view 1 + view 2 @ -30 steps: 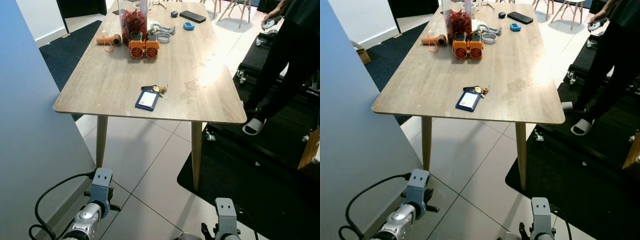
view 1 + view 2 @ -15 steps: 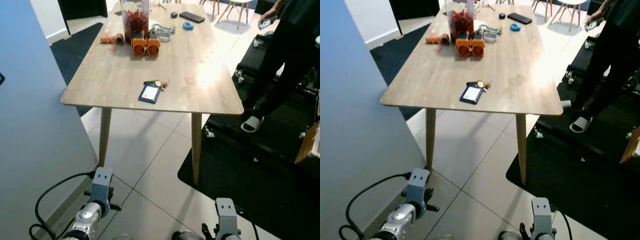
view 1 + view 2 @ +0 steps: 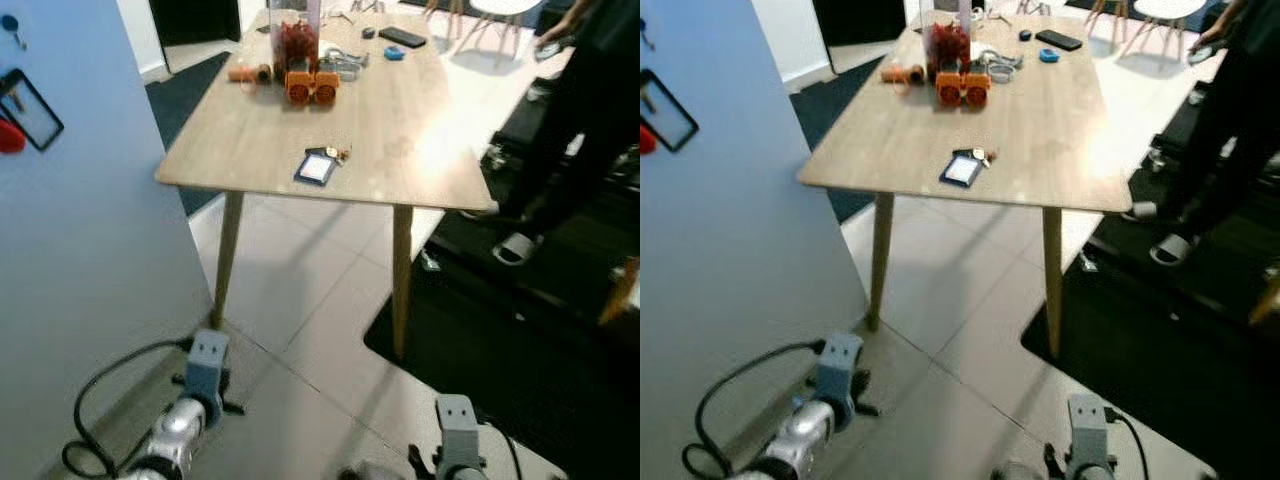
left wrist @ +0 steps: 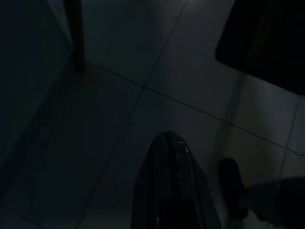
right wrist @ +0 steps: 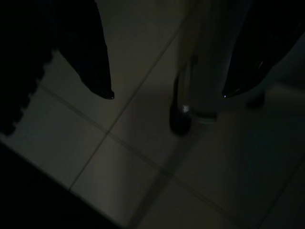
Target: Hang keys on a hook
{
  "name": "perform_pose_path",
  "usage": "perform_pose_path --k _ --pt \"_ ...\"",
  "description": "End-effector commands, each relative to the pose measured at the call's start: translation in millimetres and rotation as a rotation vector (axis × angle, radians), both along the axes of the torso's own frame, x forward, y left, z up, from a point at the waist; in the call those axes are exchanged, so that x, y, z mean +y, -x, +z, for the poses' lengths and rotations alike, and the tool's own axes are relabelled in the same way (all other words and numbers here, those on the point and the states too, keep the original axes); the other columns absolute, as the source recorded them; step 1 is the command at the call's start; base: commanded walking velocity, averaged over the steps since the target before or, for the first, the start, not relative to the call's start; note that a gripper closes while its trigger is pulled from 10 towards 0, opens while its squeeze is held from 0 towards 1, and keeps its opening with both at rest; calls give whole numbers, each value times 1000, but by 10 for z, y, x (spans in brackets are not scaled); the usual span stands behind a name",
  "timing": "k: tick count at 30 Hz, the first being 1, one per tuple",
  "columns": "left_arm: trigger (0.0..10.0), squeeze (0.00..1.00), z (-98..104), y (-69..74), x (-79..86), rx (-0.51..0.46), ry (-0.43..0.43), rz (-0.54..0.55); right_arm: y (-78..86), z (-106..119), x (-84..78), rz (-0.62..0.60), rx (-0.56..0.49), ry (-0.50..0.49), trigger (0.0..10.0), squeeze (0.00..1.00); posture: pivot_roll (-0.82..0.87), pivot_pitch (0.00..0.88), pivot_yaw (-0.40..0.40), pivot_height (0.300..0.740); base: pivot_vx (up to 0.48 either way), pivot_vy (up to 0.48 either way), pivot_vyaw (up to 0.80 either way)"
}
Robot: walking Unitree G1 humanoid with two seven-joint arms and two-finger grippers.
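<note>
A bunch of keys with a blue card holder lies near the front edge of the wooden table. On the blue wall to my left hang a black-framed card holder, a red object and a small dark item above them. Both arms hang idle low over the floor, far from the keys: the left arm and the right arm. In the dark left wrist view my left gripper is shut on nothing. My right gripper is open above the tiles.
Farther back on the table stand two orange objects, a jar with red contents and a phone. A person in black stands at the right on a dark mat. A black cable curls by the wall.
The whole picture has shifted: the table now looks smaller and farther off, and the blue wall with its hanging items has come into view on the left. Nothing on the table has moved.
</note>
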State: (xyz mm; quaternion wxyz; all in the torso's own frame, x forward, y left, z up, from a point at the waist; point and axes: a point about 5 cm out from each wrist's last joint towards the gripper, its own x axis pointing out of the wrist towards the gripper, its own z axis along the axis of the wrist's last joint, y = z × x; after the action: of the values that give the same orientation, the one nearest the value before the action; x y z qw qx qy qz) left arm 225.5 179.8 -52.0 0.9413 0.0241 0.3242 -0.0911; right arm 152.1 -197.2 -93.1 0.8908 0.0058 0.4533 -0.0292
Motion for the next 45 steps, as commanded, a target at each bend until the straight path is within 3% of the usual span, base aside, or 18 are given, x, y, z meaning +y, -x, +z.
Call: perform_pose_path --k 1,20,45 --pt "10000 0 -7 6 -10 7 -4 -12 -6 3 -4 -10 -2 -2 10000 0 62 51 -8 740 0 0 0" --pt "10000 0 44 -64 -84 -29 6 -49 23 -8 -1 -25 2 -8 10000 0 59 66 -4 740 0 0 0" --pt "10000 0 30 -53 -120 -18 19 -49 25 -5 -25 -23 2 -2 10000 0 53 72 -8 740 11 0 0"
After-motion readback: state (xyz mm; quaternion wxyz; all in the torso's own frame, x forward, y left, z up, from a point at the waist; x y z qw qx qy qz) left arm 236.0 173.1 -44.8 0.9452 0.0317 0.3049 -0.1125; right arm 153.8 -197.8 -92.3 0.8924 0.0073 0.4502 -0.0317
